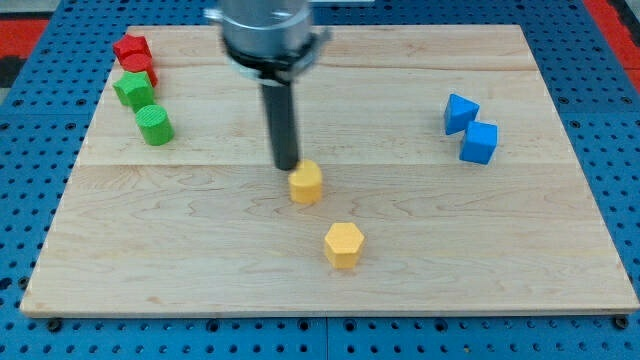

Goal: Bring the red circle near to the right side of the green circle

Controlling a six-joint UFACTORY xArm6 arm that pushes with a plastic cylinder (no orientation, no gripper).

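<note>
We find the red circle (141,70) tucked at the view's top left of the wooden board (420,270), small and half hidden beneath a red block (131,48), touching a green block (131,89). The green circle (155,125) stands just below those. My tip (287,165), a bare rod pinching nothing, sits mid-board against a yellow block (306,183); a yellow hexagon (343,244) lies lower, two blue blocks (461,113) (479,143) far right.
</note>
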